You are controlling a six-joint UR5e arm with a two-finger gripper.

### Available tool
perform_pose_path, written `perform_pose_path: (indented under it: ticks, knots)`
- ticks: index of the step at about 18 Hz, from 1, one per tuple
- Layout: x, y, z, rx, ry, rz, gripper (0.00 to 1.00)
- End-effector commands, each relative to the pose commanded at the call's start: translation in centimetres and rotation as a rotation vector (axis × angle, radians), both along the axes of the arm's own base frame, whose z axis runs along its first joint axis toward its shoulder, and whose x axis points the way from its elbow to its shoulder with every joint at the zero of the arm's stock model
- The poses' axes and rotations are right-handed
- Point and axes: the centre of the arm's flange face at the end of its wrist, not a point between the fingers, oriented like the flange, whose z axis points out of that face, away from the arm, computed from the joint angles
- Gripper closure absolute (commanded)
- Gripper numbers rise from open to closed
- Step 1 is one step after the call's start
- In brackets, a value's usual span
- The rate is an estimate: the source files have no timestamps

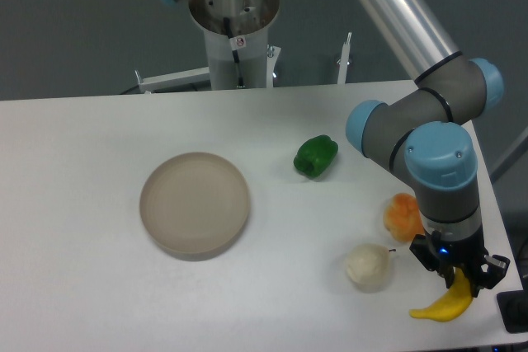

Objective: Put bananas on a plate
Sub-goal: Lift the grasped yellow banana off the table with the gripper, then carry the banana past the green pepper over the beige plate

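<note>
- The desk (99,302) is a white surface that carries everything; the hand works at its near right corner, close to the edge.
- The arm (441,162) comes down from the upper right and ends in a wrist pointing down at a slant over that corner.
- The plate (195,203) is round, tan and bare, lying well apart from the hand, far off to its left and a little farther back. Nothing stands between the two in a straight line except the whitish fruit near the hand.
- The banana (444,305) sits directly under the hand, touching the fingers. Its long axis runs from the upper end between the fingers down and to the left, with the free tip pointing toward the near desk edge. Whether it is lifted or resting on the desk I cannot tell.
- The green pepper (316,157) lies up and to the left of the hand, well apart.
- The orange fruit (402,216) is just beside the wrist, on its left and slightly behind.
- The whitish fruit (368,266) is near the hand's left.
- The hand (459,274) appears clenched around the banana's upper end, so the carry to the plate would run leftward, passing over the whitish fruit.
</note>
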Motion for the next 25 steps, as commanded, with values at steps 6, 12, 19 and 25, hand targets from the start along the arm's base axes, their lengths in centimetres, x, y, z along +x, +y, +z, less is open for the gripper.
perform_pose_path:
  ticks: [6, 12, 19, 25]
  knots:
    - [0.3, -0.3, 0.0, -0.001, -0.006, -0.003, 0.61]
    - [1.9, -0.4, 0.6, -0.002, -0.013, -0.014, 0.6]
    - [8.8, -0.4, 2.4, 0.038, -0.075, 0.016, 0.6]
    - [19.2, -1.6, 1.2, 0.031, -0.198, 0.146, 0.6]
